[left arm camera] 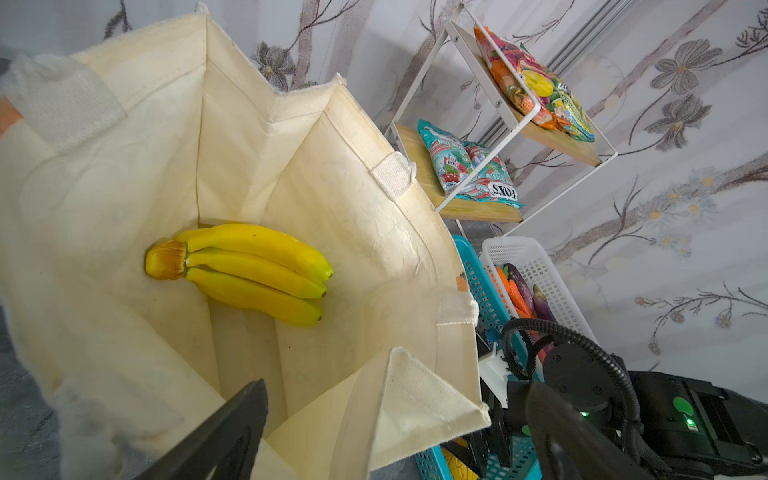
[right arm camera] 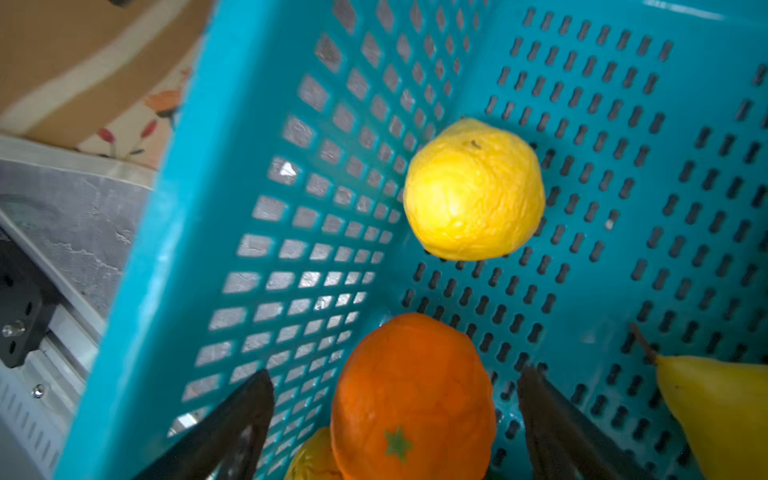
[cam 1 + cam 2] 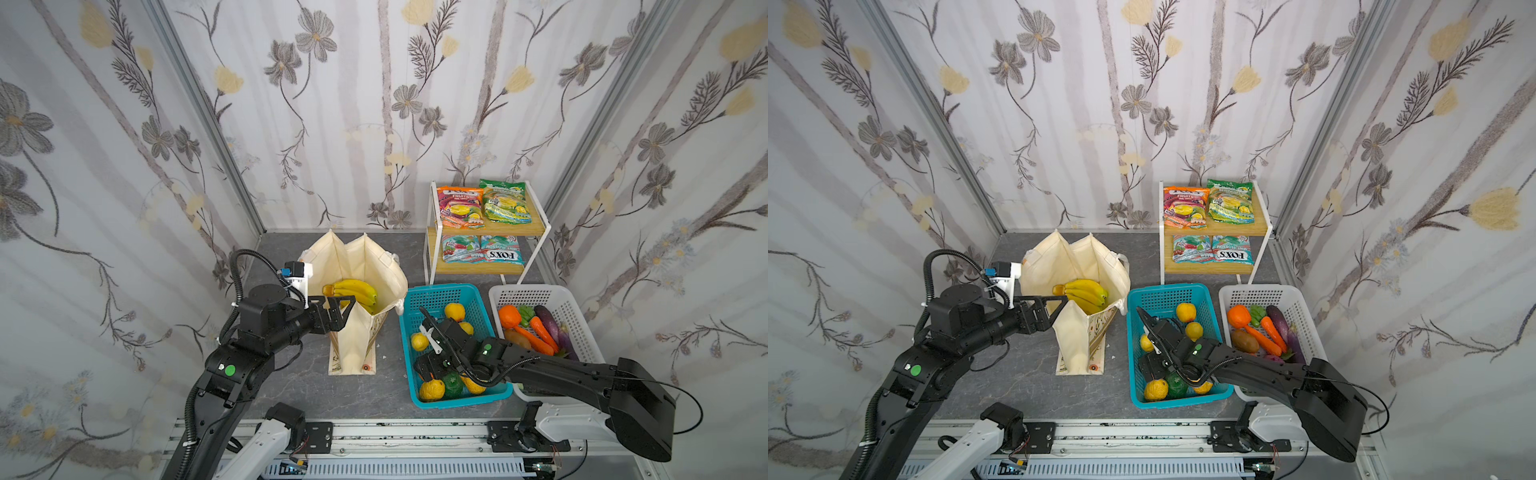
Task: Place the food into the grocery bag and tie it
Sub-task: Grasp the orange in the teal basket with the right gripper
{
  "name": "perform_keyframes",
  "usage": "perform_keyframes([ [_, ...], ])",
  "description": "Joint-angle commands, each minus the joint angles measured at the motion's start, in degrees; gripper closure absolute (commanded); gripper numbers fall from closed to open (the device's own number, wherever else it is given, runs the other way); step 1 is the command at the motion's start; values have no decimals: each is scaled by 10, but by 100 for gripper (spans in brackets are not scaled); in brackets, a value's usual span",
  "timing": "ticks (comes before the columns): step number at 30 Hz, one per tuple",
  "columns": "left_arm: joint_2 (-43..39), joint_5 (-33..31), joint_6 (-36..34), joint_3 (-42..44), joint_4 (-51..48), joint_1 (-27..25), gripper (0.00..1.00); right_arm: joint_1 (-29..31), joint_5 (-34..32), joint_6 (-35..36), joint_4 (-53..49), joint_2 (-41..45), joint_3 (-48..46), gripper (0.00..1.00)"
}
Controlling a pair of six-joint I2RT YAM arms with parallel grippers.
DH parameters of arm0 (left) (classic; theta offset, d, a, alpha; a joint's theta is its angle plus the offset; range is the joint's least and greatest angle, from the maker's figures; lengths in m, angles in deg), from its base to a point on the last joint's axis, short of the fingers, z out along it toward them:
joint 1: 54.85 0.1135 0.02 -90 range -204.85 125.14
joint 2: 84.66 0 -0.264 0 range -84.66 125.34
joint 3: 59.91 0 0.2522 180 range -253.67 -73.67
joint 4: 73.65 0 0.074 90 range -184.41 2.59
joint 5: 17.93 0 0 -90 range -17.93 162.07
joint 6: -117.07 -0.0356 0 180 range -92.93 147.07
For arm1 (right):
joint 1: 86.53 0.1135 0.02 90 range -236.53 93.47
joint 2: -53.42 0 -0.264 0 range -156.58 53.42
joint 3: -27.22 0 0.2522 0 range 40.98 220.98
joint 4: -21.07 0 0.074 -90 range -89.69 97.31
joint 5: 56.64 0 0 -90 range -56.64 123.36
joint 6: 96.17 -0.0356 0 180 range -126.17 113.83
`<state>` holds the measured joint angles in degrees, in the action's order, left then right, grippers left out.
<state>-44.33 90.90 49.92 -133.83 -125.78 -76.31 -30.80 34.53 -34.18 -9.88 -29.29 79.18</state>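
The grocery bag (image 3: 374,266) stands open on the grey tabletop, with the banana bunch (image 1: 249,270) lying on its floor. The left gripper (image 3: 345,311) hovers at the bag's near rim, its jaws spread wide and holding nothing. To the right, the right gripper (image 2: 395,395) reaches down into the blue basket (image 3: 440,295). Its jaws are open and stand on either side of the tangerine (image 2: 411,395), with a sliver of space showing on each side. The lemon (image 2: 473,191) rests on the basket floor just beyond the tangerine, and a yellow pear (image 2: 723,407) lies off to one side. The orange-red candy packet (image 3: 459,208) and the green candy packet (image 3: 505,201) lie side by side on the top shelf of the white rack (image 3: 536,226) behind the baskets. Two FOX'S packets (image 3: 482,249) sit on the shelf below them.
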Motion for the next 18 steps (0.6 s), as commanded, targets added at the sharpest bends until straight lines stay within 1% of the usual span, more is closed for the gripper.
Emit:
perform_keyframes([
  [1, -8, -7, -13, 1, -28, -3, 0, 7, 2, -26, 31, -16, -5, 11],
  [6, -10, -25, -25, 12, -53, -4, 0, 14, -17, -35, 31, -34, -12, 13],
  [10, -3, -32, -30, 13, -57, -4, 0, 13, -23, -40, 39, -56, -10, 18],
  [13, 0, -39, -32, 6, -57, -5, 1, 13, -22, -43, 41, -67, -9, 26],
  [15, -2, -49, -30, -2, -57, -4, 1, 13, -25, -46, 42, -64, -11, 28],
  [18, -3, -71, -25, -17, -56, -4, 0, 13, -46, -48, 38, -45, -10, 35],
])
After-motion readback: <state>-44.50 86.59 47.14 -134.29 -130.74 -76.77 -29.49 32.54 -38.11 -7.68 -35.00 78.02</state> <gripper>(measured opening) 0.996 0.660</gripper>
